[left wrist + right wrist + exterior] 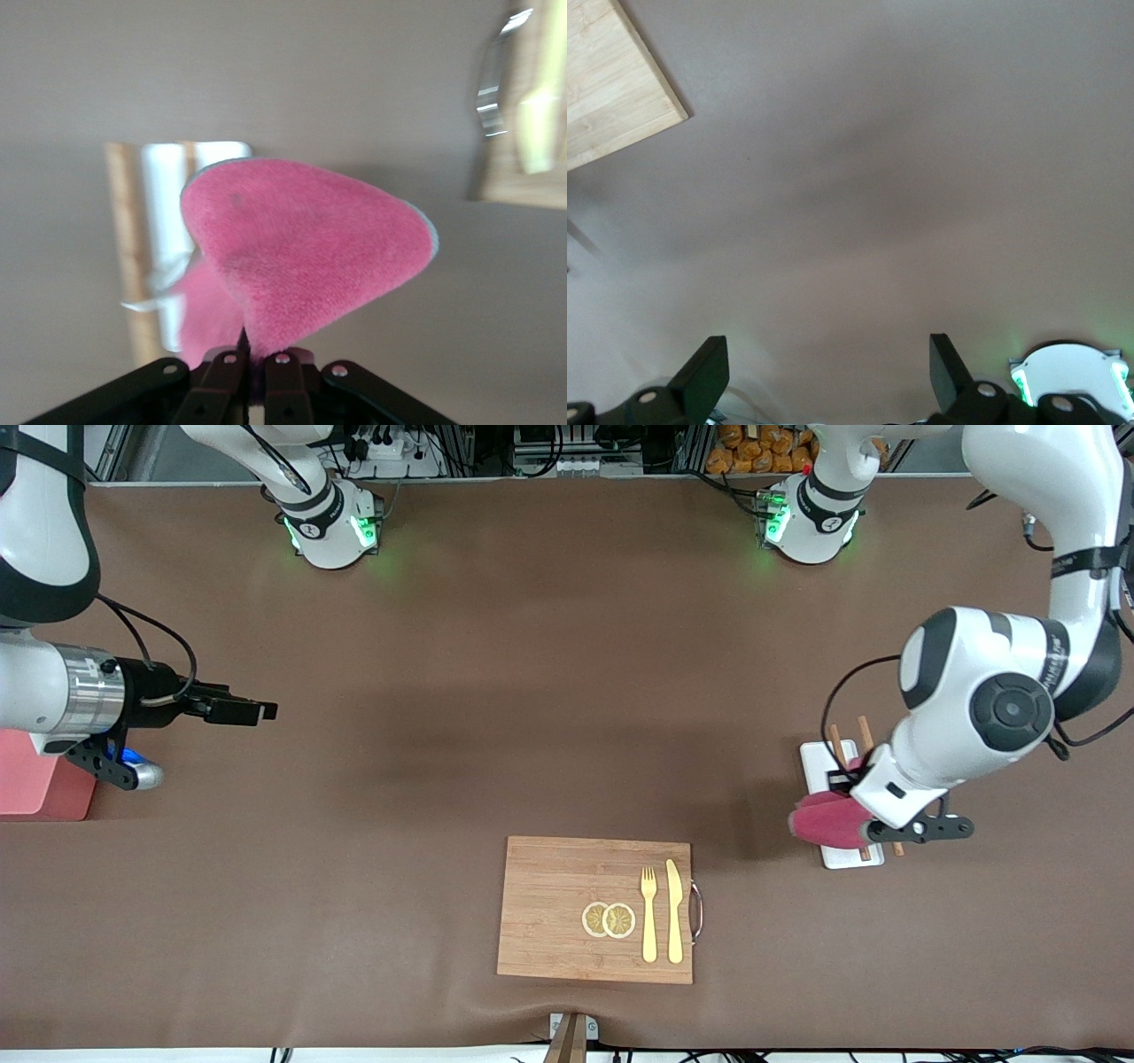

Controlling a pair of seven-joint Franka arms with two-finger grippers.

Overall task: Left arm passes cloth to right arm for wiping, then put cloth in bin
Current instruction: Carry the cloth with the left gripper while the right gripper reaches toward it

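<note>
My left gripper (846, 797) is shut on the raspberry-red cloth (827, 821) and holds it in the air over the white tray (815, 757) at the left arm's end of the table. In the left wrist view the cloth (301, 248) hangs folded from the shut fingertips (232, 372), with the tray (168, 195) below it. My right gripper (264, 710) is open and empty over bare table at the right arm's end, beside the light pink bin (35, 784). Its spread fingers (709, 372) show in the right wrist view.
A wooden board (558, 903) lies near the front edge with two lemon slices (609, 919), a yellow fork (649, 912) and a knife (675, 908). Wooden chopsticks (865, 735) lie on the white tray. The board's corner shows in the right wrist view (611, 88).
</note>
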